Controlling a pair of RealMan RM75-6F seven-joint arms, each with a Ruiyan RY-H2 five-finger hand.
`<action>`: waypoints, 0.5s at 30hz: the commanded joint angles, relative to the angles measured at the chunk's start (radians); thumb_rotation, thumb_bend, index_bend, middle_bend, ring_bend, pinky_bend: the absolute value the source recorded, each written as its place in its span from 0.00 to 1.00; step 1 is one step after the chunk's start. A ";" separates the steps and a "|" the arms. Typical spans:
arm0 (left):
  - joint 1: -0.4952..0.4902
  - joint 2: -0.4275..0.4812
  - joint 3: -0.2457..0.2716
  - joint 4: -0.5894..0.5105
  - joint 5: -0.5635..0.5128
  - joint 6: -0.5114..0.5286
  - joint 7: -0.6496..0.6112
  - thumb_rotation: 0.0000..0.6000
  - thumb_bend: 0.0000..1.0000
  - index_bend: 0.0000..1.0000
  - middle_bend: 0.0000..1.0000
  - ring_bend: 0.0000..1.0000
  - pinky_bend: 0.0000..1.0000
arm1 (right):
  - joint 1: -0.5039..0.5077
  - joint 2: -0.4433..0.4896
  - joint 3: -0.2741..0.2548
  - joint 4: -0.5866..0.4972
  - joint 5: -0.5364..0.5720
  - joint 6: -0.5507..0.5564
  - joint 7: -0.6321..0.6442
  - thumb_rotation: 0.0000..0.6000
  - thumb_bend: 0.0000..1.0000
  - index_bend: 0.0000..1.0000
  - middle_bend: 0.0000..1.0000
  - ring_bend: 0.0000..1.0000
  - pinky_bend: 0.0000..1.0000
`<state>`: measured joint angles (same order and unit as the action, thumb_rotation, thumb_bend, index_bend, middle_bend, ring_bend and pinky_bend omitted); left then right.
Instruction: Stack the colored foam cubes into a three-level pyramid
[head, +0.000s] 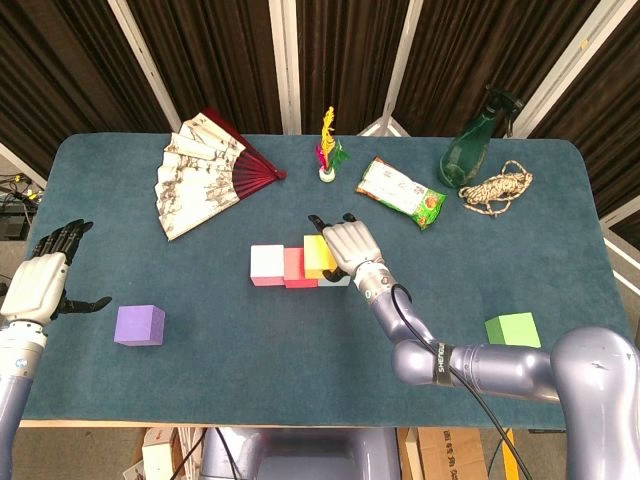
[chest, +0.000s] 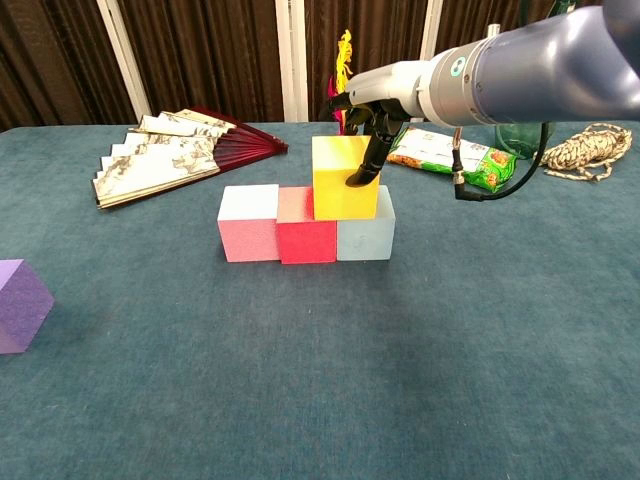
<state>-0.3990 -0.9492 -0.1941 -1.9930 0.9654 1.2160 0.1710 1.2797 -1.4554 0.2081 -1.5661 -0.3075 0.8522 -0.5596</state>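
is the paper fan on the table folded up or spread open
Spread open. The fan lies flat on the table, its painted leaf fanned wide from the dark red ribs.

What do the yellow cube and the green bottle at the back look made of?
Yellow cube: looks like foam, matte and without glare, with slightly soft edges, as the task says. Green bottle: seems translucent plastic or glass, glossy with highlights and a dark spray head; the pictures leave open which.
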 joint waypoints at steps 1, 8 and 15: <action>0.000 0.000 0.000 0.000 0.000 0.000 -0.001 1.00 0.12 0.00 0.01 0.00 0.02 | 0.000 0.000 0.000 0.000 0.000 0.001 0.000 1.00 0.32 0.00 0.48 0.35 0.12; 0.000 0.001 0.000 0.000 -0.001 -0.003 -0.003 1.00 0.12 0.00 0.01 0.00 0.02 | 0.001 0.006 0.006 -0.006 0.000 0.005 0.001 1.00 0.32 0.00 0.48 0.35 0.12; 0.001 0.002 -0.001 -0.001 0.000 -0.002 -0.006 1.00 0.12 0.00 0.01 0.00 0.02 | 0.002 0.008 0.006 -0.013 0.004 0.009 -0.001 1.00 0.32 0.00 0.48 0.35 0.12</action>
<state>-0.3985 -0.9468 -0.1950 -1.9942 0.9655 1.2139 0.1652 1.2819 -1.4469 0.2145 -1.5787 -0.3040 0.8610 -0.5607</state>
